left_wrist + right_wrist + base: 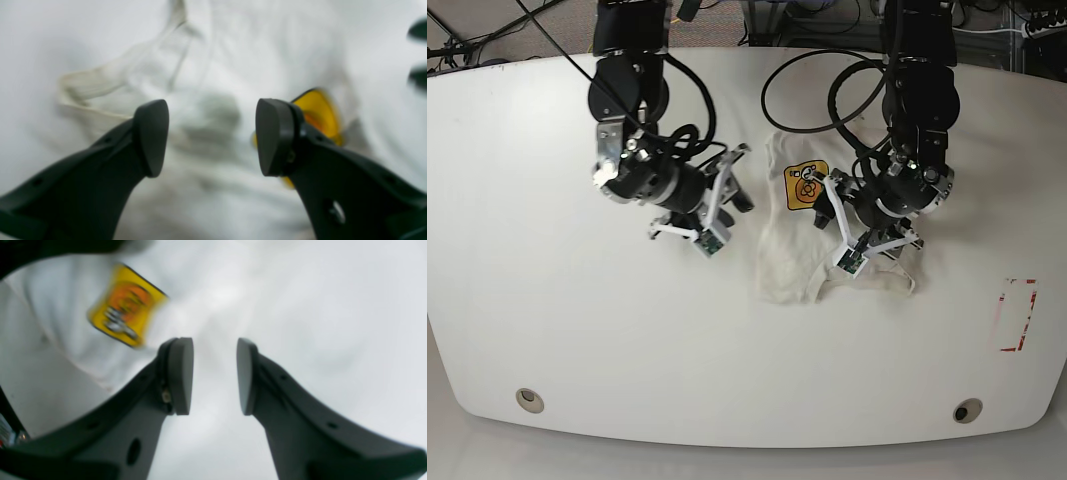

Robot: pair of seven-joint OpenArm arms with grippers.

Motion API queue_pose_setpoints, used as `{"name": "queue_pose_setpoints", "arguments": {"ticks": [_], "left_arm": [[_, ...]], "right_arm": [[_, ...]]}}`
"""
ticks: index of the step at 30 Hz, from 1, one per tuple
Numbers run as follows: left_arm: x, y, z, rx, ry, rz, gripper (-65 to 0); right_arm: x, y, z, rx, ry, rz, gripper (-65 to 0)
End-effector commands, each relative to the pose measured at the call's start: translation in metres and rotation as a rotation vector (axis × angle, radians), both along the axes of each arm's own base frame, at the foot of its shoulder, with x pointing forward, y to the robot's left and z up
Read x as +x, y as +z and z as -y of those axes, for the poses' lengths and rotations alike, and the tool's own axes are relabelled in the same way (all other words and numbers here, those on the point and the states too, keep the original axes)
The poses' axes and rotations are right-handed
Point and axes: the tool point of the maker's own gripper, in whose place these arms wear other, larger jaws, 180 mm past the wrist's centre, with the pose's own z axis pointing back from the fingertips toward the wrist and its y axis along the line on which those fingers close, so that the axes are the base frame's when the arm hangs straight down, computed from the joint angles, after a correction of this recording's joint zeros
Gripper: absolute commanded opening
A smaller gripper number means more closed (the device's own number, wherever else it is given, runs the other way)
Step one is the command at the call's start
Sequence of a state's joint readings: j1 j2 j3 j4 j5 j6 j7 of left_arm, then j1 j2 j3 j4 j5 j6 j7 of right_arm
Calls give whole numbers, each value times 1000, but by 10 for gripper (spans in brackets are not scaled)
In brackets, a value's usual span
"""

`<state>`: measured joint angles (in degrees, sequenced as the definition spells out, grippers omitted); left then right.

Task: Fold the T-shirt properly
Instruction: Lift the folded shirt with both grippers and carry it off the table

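The shirt [802, 250] lies bunched in a narrow heap on the white bench [547, 330], right of centre in the base view, its yellow badge [805, 185] facing up near the far end. The left claw [211, 136] hangs just over the heap, its pads apart and nothing between them; its wrist view shows the ribbed collar [100, 83] ahead to the left and the badge behind the right pad. The right claw [215, 376] is over bare bench just off the shirt's edge near the badge, likewise parted and empty.

Expect the cloth to be light, limp and without stiffness: it will drape, sag and drag folds along with it when you lift one point. Thin layers may slip from the pads or come up two at a time. Judge the better holds to be the firmer sewn parts, the collar rib, shoulder seams or hem, pinched well in from the edge. Since the shirt is crumpled, you will likely need to spread it flat with both claws first.
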<state>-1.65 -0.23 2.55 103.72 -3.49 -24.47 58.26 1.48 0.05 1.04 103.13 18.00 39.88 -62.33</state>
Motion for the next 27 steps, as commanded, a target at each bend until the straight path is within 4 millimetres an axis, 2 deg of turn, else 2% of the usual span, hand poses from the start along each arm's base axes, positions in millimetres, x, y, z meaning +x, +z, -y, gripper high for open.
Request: {"name": "queue_pose_setpoints", "arguments": {"ticks": [1,3,5,9,11,12,14,19,20,24,27], "left_arm": [[9,14,11,-103,66,86,-261],[8,10,14,-167,121,115,-261],[5,-2,8,-225,216,141,-261],[-2,-50,1,-254,333,107,-260],[-15,-76,0,-240,334,57,-260],[-24,-91,-8,-217,342,21,-260],[-32,-108,-28,-179,360,-16,-260],[-47,-111,-105,-64,401,-16,-260],[-53,-108,-131,-26,397,-18,-260],[-68,-96,-203,71,411,-68,-260],[-80,-75,-263,151,432,-75,-261]], "right_arm": [[19,22,32,45,-62,57,-442],[22,22,52,71,-100,47,-442],[23,22,77,93,-141,37,-442],[24,17,111,110,-196,10,-442],[23,20,118,127,-208,12,-442],[22,22,124,133,-212,15,-442],[19,22,130,142,-219,9,-442],[16,30,129,138,-206,33,-442],[12,29,129,134,-203,31,-442],[9,32,127,129,-196,42,-442],[6,37,125,120,-186,60,-445]]}}
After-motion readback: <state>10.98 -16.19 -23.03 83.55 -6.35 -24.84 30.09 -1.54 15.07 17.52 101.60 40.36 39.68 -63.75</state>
